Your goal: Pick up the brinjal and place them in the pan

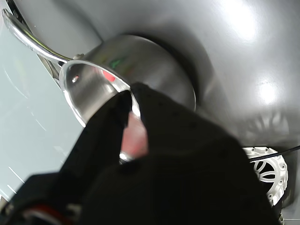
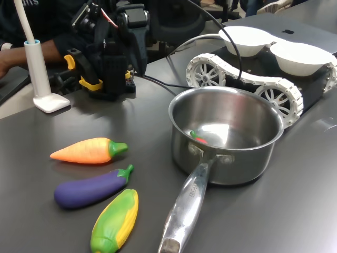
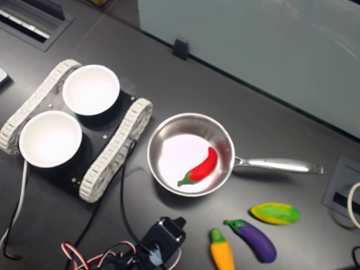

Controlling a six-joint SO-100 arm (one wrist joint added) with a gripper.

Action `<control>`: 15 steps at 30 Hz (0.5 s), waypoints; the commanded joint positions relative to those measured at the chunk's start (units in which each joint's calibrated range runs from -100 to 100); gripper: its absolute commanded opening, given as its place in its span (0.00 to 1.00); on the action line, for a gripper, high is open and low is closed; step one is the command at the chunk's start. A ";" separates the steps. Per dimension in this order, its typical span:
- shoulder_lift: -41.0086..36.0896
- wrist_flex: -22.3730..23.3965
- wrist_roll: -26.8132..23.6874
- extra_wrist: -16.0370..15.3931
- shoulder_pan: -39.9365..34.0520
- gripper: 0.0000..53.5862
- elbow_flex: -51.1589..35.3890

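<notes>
While the brinjal (image 2: 90, 188) lies untouched on the dark tabletop (image 2: 295, 211) near its front edge in the first exterior view, between the carrot (image 2: 88, 151) and the corn (image 2: 116, 220), the pick-up has not begun. The pan (image 2: 226, 138) stands just beside them, holding only a red chilli (image 3: 199, 167). The gripper (image 1: 129, 110) hangs folded back near its base, its black fingers shut and holding nothing. Next it must reach out over the brinjal, descend and close across its middle.
</notes>
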 commanded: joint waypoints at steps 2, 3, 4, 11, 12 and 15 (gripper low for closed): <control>2.61 0.51 0.44 -0.68 3.44 0.03 -7.67; 3.20 0.51 0.49 -0.68 3.90 0.02 -8.48; 3.71 0.51 0.49 -0.68 4.25 0.02 -9.21; 8.51 0.51 1.56 -0.68 8.38 0.05 -13.57; 9.36 0.51 1.76 -0.68 8.95 0.05 -14.21; 11.72 0.42 2.25 -0.68 10.21 0.07 -15.94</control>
